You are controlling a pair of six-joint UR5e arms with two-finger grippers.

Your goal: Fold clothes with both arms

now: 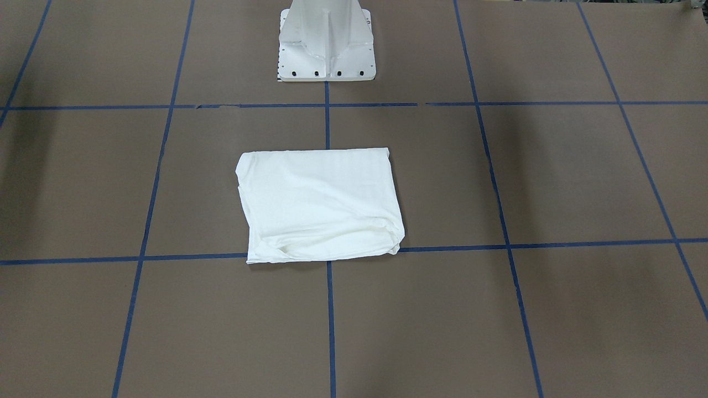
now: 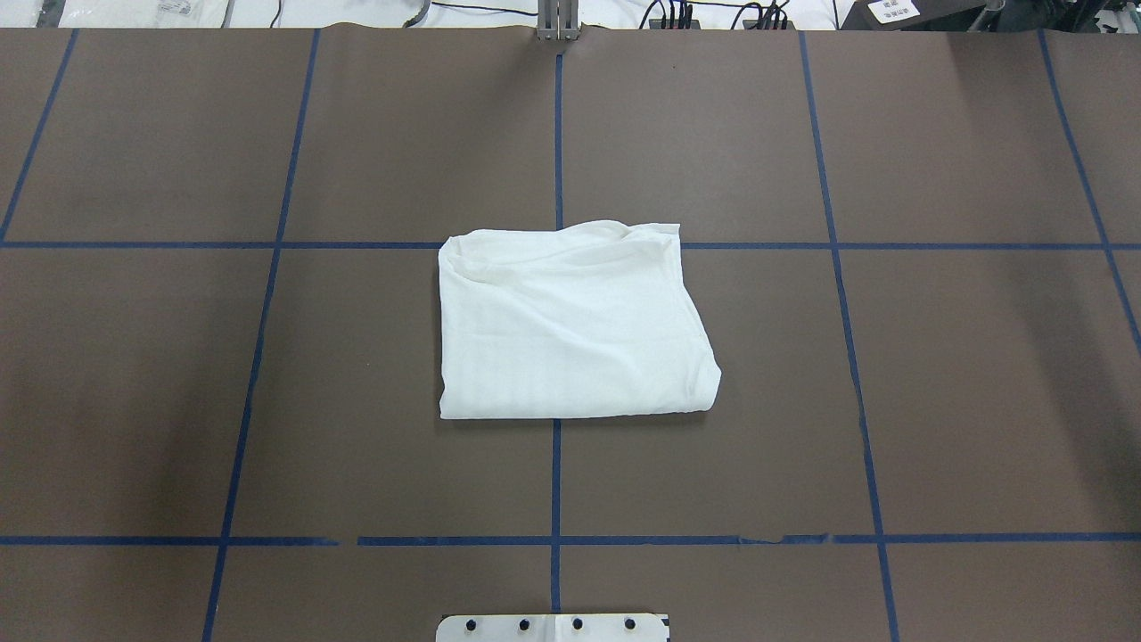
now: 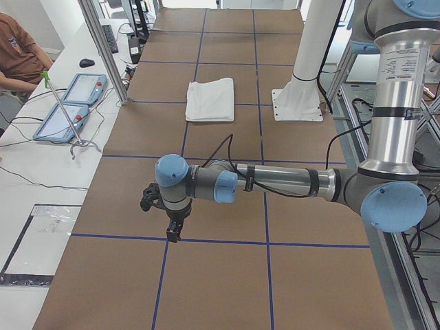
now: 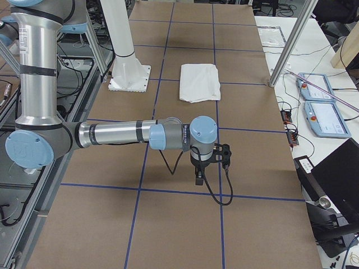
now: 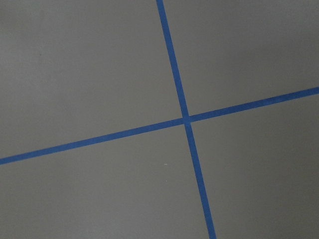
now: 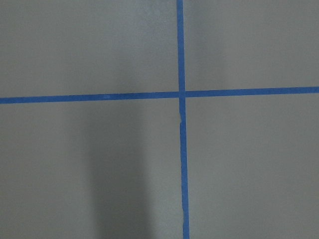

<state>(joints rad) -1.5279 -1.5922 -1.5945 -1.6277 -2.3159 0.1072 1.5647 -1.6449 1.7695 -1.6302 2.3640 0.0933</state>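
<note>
since the brown table (image 2: 936, 374) bears one compact white rectangle and both arms stand well clear of it, we judge the folding done or all but done. left arm (image 3: 275, 182) and right arm (image 4: 118, 134) each reach level over a table end, wrists turned down. the shirt (image 2: 570, 325) lies mid-table before the pedestal base (image 1: 326, 50), no sleeve or print showing. left gripper (image 3: 172, 234) and right gripper (image 4: 198, 180) point down well above the surface; whether their jaws are parted we cannot tell.

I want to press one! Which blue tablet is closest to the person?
The far teach pendant, closest to the person's arm; the near teach pendant lies by the thin stand.
</note>
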